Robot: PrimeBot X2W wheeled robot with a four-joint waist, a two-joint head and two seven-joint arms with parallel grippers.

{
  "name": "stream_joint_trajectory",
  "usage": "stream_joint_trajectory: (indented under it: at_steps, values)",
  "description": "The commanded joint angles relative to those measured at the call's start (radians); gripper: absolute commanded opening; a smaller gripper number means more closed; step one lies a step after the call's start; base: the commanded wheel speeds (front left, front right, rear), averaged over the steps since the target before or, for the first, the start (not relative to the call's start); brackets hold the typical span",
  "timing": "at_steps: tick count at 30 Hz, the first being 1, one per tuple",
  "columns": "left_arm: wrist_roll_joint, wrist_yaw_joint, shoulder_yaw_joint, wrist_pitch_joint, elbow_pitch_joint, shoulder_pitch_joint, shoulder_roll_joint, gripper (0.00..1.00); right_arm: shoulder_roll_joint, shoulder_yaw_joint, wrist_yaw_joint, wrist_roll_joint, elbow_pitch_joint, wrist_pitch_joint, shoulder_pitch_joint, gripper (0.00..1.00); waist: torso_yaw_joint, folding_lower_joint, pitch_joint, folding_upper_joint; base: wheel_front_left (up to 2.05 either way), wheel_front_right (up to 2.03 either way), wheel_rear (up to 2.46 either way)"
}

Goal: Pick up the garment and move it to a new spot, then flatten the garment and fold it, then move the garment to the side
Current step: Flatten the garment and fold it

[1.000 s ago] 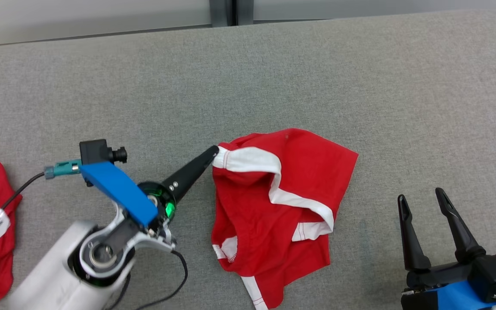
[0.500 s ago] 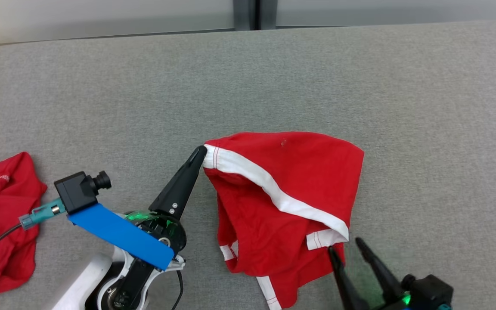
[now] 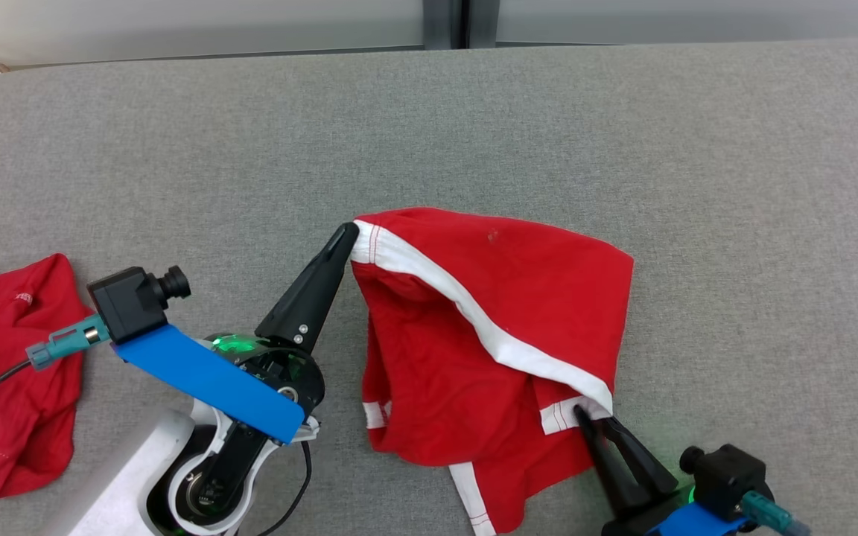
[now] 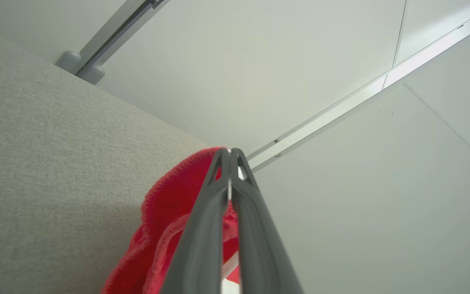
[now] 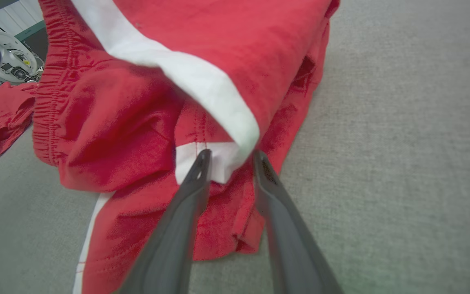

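- My garment [image 3: 488, 313] is soft red cloth, matt, with a white cloth band and fine stitching at the hems; its waistband is gathered and ribbed
- The surface [image 3: 623, 134] beneath is grey woven fabric, matt, slightly rough in grain
- The fingers of my left gripper [image 3: 349, 232] and my right gripper [image 3: 594, 417] look like dark plastic, smooth, with a dull sheen
- The blue bracket [image 3: 209, 383] on my left wrist is smooth matt plastic
- My forearm shell [image 3: 124, 484] is smooth, pale, faintly glossy
- The other red cloth [image 3: 4, 372] is matt and creased
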Motion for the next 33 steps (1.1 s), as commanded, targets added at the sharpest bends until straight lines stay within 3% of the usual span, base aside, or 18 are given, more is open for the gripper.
stream_joint_trajectory:
  at_steps: [1, 9, 13, 23, 29, 33]
  values:
    - [0.006, -0.008, 0.002, -0.010, 0.001, -0.017, 0.005, 0.00, -0.008, -0.008, 0.000, -0.017, 0.002, -0.004, -0.026, 0.00, -0.005, 0.0001, -0.001, 0.0000, 0.00, 0.00, 0.00]
    - [0.034, -0.008, 0.008, -0.014, -0.014, -0.099, 0.024, 0.00, -0.039, -0.120, 0.000, -0.133, -0.097, -0.004, -0.072, 0.00, -0.028, 0.0001, 0.002, 0.0000, 0.00, 0.00, 0.00]
    - [0.058, -0.008, 0.008, 0.039, -0.005, -0.233, 0.022, 0.00, -0.122, -0.183, 0.000, -0.204, -0.160, -0.004, -0.158, 0.00, -0.049, 0.0001, 0.024, 0.0000, 0.00, 0.00, 0.00]
    - [0.132, -0.008, 0.021, 0.150, 0.202, -0.752, -0.103, 0.00, -0.394, -0.217, 0.000, -0.231, -0.095, 0.035, -0.675, 0.00, -0.112, 0.0001, 0.143, 0.0000, 0.00, 0.00, 0.00]
    - [0.204, -0.005, 0.030, 0.071, 0.359, -1.023, -0.186, 0.00, -0.444, -0.239, 0.000, -0.278, -0.020, 0.038, -1.012, 0.00, -0.132, 0.0001, 0.220, 0.0000, 0.00, 0.00, 0.00]
    - [0.203, -0.005, 0.021, -0.016, 0.415, -1.071, -0.207, 0.00, -0.432, -0.199, 0.000, -0.304, 0.008, 0.024, -1.109, 0.00, -0.132, 0.0001, 0.258, 0.0000, 0.00, 0.00, 0.00]
